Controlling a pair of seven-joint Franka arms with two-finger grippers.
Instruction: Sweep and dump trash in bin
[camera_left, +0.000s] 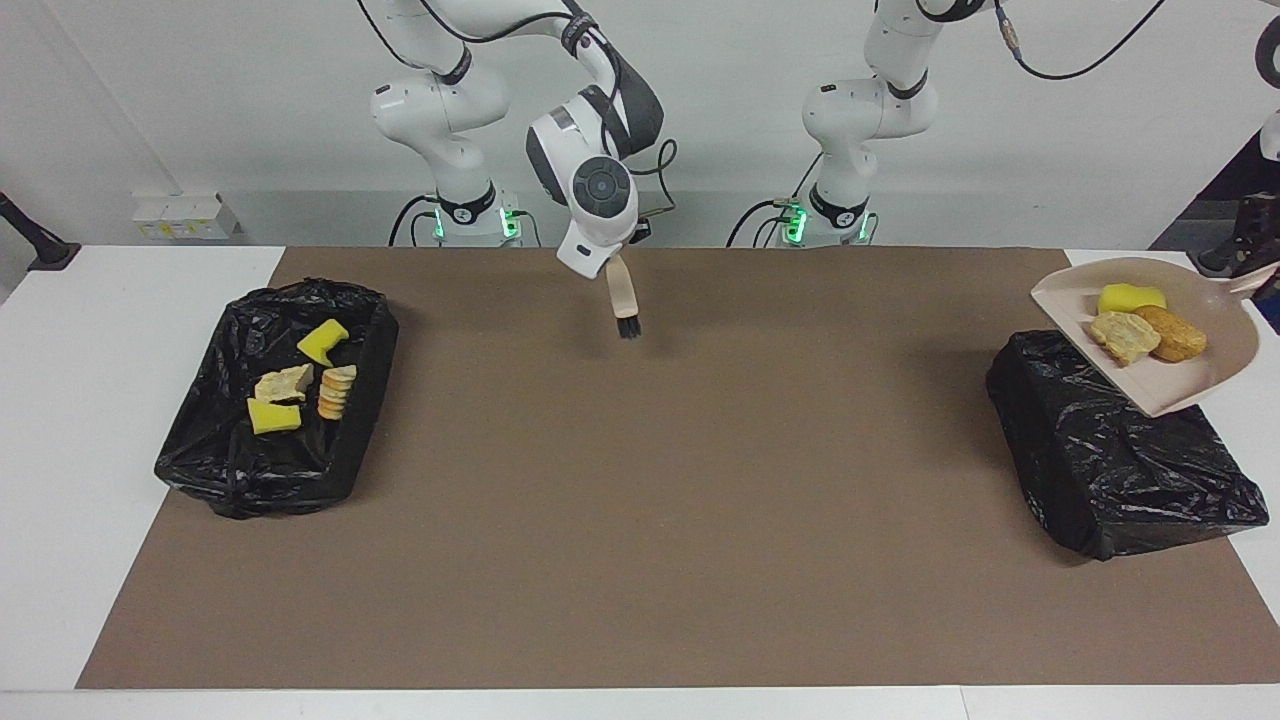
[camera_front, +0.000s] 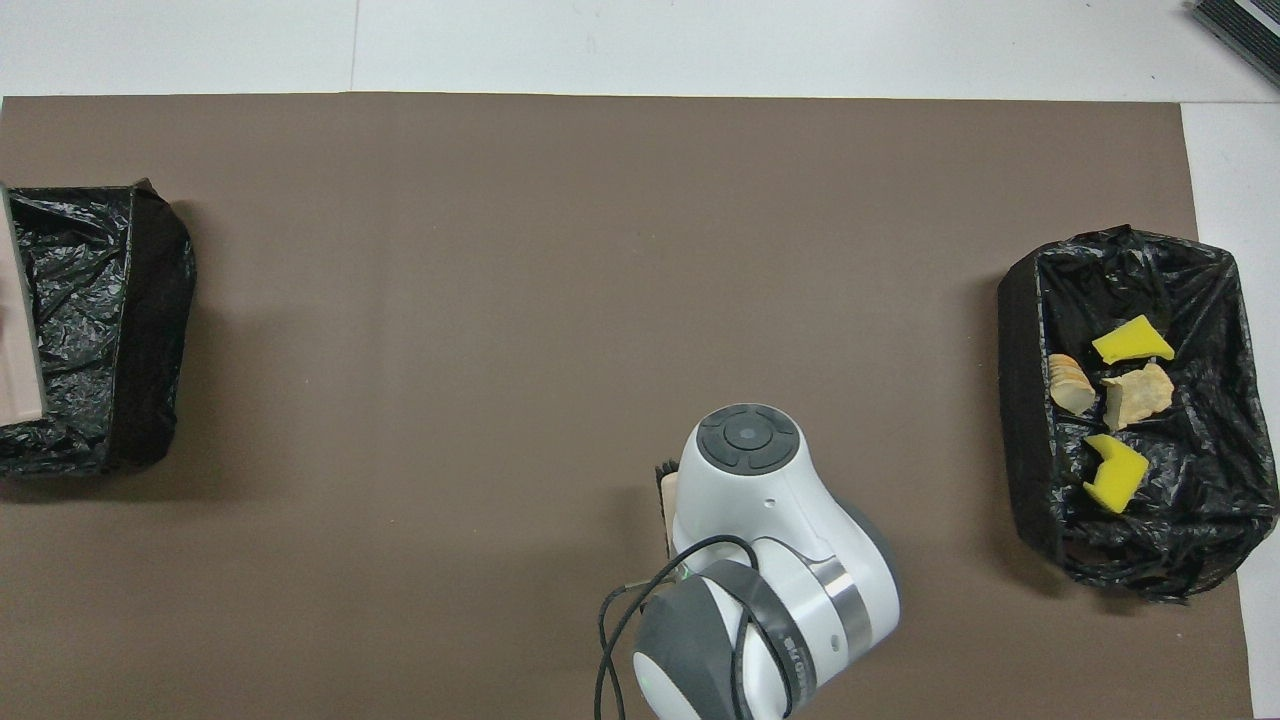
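Brown mat (camera_left: 640, 520) is running closest to the lens, bare along its camera-side edge.

- First bin (camera_left: 200, 470), lined with a black bag, is sitting on the mat's edge at my right arm's end. Four pieces of trash are lying in it: a yellow sponge chunk (camera_left: 322, 341), a pale tan lump (camera_left: 283, 384), a second yellow chunk (camera_left: 273, 417) and a sliced bread piece (camera_left: 337, 391) just beside the lump.
- Second bin (camera_left: 1120, 450), also black-bagged, is sitting on the mat's edge at my left arm's end.
- Beige dustpan (camera_left: 1215, 360) is hanging tilted in the air over the second bin, its open lip lower than its handle. It is carrying three more pieces: a yellow sponge (camera_left: 1131, 298), a crumbly tan piece (camera_left: 1124, 336) and a brown bread roll (camera_left: 1175, 334), the last two touching.
- My right gripper (camera_left: 608, 268) is hovering over the mat's robot-side strip, near the middle, its jaws clenching the handle of the hand brush (camera_left: 625, 305). The bristles are pointing down (whether they are touching the mat, I cannot tell).
- My left gripper is showing only at the facing view's right edge, its jaws clenching the dustpan's handle there.
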